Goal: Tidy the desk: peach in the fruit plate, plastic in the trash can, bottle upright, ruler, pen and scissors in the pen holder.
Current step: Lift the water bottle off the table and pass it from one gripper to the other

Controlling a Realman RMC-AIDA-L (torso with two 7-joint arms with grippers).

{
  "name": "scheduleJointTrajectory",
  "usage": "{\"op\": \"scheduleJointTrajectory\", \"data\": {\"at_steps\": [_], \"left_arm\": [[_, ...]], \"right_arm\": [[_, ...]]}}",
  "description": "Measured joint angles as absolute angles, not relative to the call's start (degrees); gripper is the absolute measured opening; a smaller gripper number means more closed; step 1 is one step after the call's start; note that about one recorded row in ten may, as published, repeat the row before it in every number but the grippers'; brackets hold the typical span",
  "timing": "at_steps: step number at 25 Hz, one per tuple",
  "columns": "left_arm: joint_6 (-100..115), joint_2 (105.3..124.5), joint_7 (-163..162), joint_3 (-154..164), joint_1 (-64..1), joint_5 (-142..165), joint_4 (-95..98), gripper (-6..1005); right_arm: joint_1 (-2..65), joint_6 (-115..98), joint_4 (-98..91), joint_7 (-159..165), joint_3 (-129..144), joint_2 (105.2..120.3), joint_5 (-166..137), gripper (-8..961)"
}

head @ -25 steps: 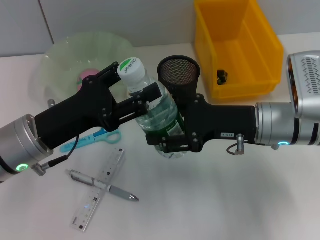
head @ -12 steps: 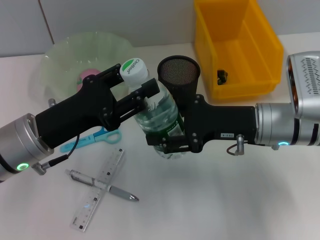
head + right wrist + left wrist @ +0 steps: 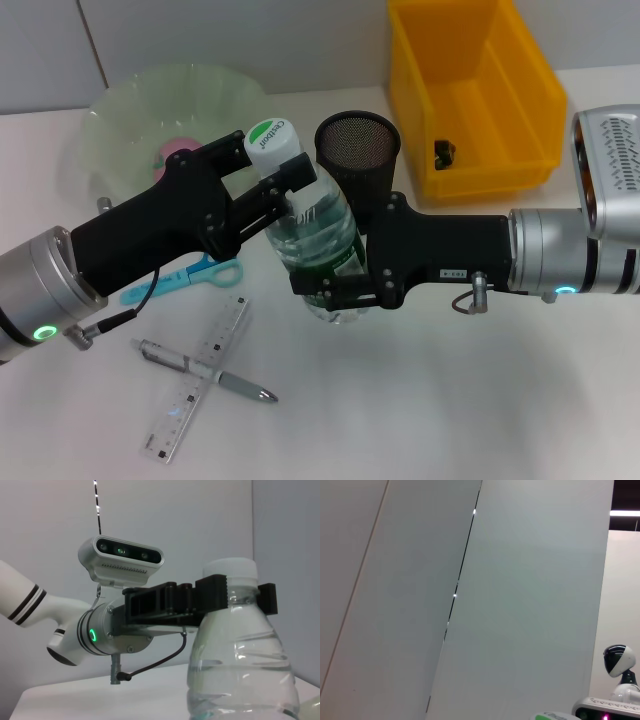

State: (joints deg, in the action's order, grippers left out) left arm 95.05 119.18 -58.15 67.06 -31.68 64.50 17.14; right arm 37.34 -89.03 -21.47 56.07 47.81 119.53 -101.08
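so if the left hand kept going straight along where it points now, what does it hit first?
The left hand is already shut on the bottle neck, so the bottle itself. Just beyond it stands the mesh pen holder, though depth is unclear.

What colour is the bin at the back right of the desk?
Bright yellow: the open rectangular plastic bin shows best in the head view.

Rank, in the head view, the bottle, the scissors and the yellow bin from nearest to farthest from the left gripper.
Measured from the left gripper:
1. Bottle: held at its neck by the jaws.
2. Scissors: on the desk beneath the left arm.
3. Yellow bin: at the back, on the robot's right.
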Motion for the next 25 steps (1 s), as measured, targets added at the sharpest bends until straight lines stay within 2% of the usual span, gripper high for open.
{"op": "scheduleJointTrajectory", "data": {"at_steps": [25], "left_arm": [[95.3, 119.09, -58.7, 67.1, -31.7, 64.5, 17.1, 447]], "right_arm": [[37.6, -88.7, -21.9, 56.2, 47.7, 119.53, -101.1, 793]]}}
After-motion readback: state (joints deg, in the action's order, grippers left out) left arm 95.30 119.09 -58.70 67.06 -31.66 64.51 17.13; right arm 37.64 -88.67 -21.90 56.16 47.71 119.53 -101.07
